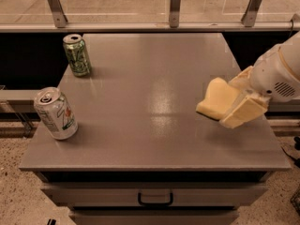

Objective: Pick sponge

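The sponge [215, 99] is a pale yellow foam block at the right side of the grey table [150, 139]. It is tilted and held a little above the tabletop. My gripper [233, 102] comes in from the right on a white arm and is shut on the sponge. One pale yellow finger [244, 112] lies in front of the sponge and the other [240, 77] behind it. The sponge's right end is hidden between the fingers.
A green soda can [78, 55] stands at the table's back left. A white and silver can [56, 113] stands at the front left. A rail with metal posts [175, 6] runs behind the table. A drawer handle [155, 199] is below the front edge.
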Robot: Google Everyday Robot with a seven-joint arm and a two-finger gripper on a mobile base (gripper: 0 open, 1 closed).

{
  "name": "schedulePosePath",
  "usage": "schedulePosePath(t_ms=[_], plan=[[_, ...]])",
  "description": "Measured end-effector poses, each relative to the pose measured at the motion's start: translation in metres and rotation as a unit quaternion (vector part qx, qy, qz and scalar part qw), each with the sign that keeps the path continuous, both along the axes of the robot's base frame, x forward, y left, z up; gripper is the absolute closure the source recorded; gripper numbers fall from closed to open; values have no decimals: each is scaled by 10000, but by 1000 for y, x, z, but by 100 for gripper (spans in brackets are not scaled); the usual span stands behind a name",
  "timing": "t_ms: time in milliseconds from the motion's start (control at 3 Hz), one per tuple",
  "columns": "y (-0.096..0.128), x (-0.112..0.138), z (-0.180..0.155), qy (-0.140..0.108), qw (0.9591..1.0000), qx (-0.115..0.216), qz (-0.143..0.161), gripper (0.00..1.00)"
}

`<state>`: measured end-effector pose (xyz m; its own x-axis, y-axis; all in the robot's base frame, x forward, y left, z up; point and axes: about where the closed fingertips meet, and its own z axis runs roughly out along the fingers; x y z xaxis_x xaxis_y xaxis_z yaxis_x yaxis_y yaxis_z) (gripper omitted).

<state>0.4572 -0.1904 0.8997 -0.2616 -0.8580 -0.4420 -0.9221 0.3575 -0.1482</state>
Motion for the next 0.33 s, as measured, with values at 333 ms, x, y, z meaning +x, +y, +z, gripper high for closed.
schedulePosePath(t_ms=[333], plan=[[-1,3,7,-80,10000,9,-9,100]])
